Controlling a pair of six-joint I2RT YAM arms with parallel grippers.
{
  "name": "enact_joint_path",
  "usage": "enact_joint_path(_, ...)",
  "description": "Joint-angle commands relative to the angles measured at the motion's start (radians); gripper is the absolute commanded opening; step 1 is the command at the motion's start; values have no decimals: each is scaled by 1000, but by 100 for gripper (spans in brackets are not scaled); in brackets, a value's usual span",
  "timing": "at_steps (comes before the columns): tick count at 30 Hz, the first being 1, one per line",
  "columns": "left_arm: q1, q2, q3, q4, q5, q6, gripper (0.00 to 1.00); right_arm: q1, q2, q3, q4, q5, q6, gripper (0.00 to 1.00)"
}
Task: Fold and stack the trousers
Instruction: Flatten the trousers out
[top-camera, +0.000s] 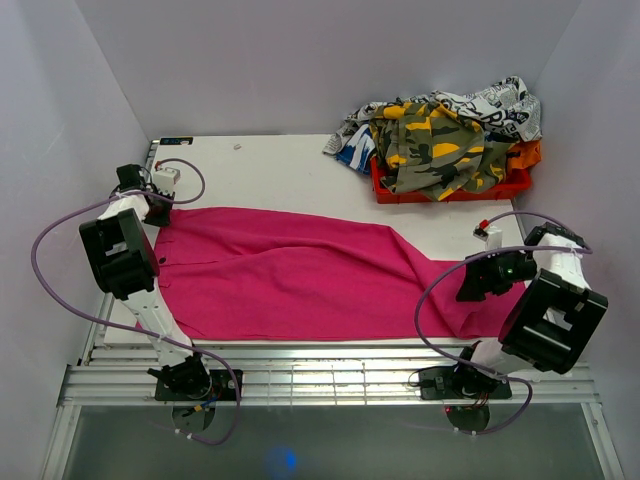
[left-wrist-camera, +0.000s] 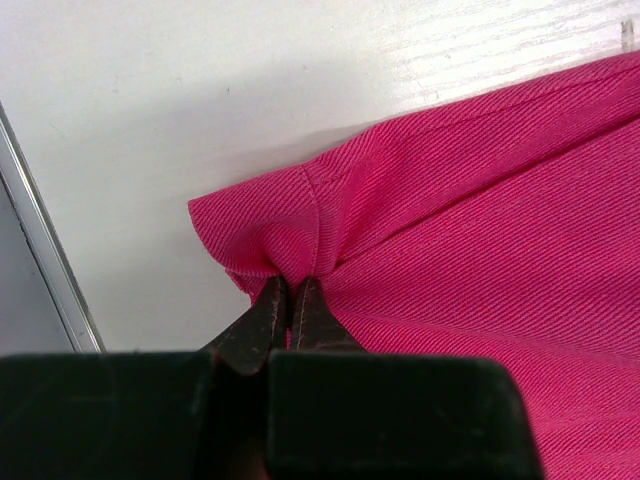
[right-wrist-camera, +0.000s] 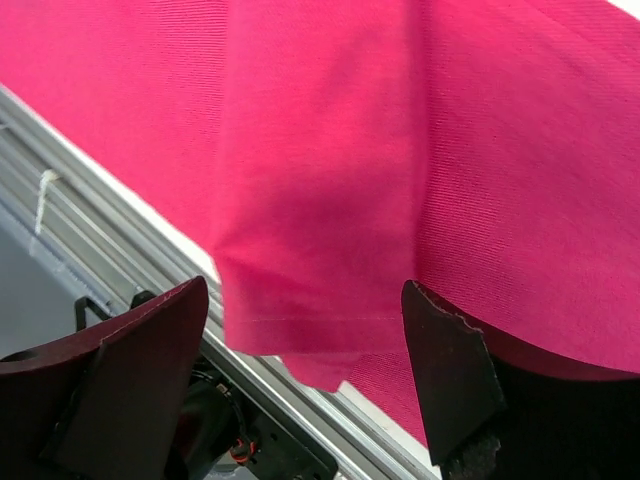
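1. Top external view: one pair of trousers (top-camera: 300, 275), plain hot pink with no pattern, lies spread flat on the white surface (top-camera: 270, 165). It spans nearly from the left edge to the right edge, on the near half.
2. Wrist views show soft cloth with a fine diagonal weave, stitched hems, and shallow creases running lengthwise.
3. At the far-left corner of the trousers, the left pincer (left-wrist-camera: 290, 298) is clamped on a pinch of cloth, tips almost meeting.
4. At the near-right end, the right pincer (right-wrist-camera: 305, 350) gapes wide. A hemmed edge sits between its fingers; contact cannot be told.
5. Counts: one pair of trousers and two pincers. One red bin (top-camera: 450, 190) sits at the far-right corner, apart from the trousers.
6. Mixed garments (top-camera: 435, 145) are heaped in the bin, with a camouflage one on top. Their number cannot be told.
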Motion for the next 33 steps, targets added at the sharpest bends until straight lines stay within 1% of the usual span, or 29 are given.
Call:
enact_joint_path(1, -4, 12, -12, -57, 37, -11, 0, -27, 36, -7, 105, 59, 131, 83)
enact_joint_path(8, -4, -3, -37, -40, 39, 1, 0, -48, 98, -32, 139, 100, 160, 81)
enact_joint_path(12, -4, -3, -44, -34, 35, 3, 0, -51, 164, -30, 119, 94, 136, 74)
enact_joint_path(14, -4, -1, -49, -29, 34, 4, 0, -51, 211, -24, 64, 73, 102, 69)
enact_joint_path(17, -4, -1, -55, -23, 31, 4, 0, -54, 274, 2, -3, 38, 47, 54)
enact_joint_path(18, -4, -1, -57, -23, 32, 4, 0, -59, 280, 10, -5, 32, 47, 44)
enact_joint_path(20, -4, -3, -61, -22, 31, 4, 0, -68, 270, 22, -5, 25, 44, 31)
enact_joint_path(21, -4, -4, -63, -22, 29, 4, 0, -79, 262, 31, -10, 16, 41, 19)
enact_joint_path(23, -3, -9, -69, -17, 28, 9, 0, -94, 230, 71, -23, 5, 26, 13)
enact_joint_path(24, -3, -11, -69, -16, 25, 9, 0, -109, 213, 86, -40, 2, 21, 8)
enact_joint_path(29, -1, -6, -63, -14, 22, 4, 0, -148, 179, 209, -98, 10, -37, 8)
enact_joint_path(33, 8, -7, -49, -14, 14, 1, 0, -165, 162, 318, -93, 34, -45, 8)
